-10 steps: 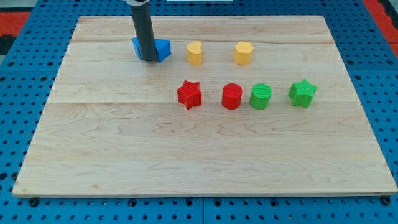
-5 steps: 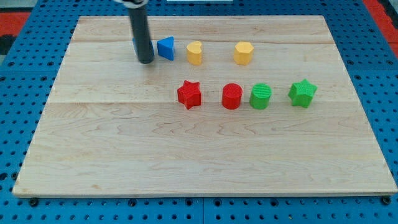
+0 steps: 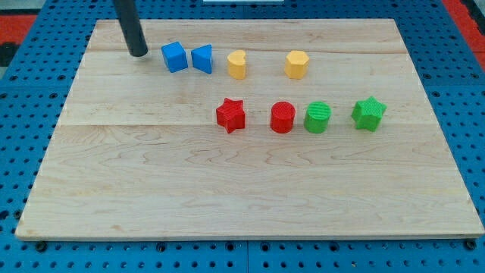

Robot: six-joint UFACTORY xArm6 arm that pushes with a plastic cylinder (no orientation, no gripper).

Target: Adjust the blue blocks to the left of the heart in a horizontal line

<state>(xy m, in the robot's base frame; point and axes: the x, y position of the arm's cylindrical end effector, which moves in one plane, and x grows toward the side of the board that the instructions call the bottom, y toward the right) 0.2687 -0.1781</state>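
My tip point(image 3: 139, 53) has pulled away toward 9 o'clock and now stands clear of the blue cube point(image 3: 174, 57), which it hid before. The cube sits just beside the blue triangle point(image 3: 202, 58), both in a row at 9 o'clock of the yellow heart point(image 3: 238, 64). There is no claw, only a rod.

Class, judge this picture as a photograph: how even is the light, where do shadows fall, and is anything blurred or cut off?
Camera view: light is soft and even, no glare on the board; blocks such as the red star cast only faint shadows; all eight blocks look sharp; the rod is cropped at the view's top, my tip left of the blue cube.
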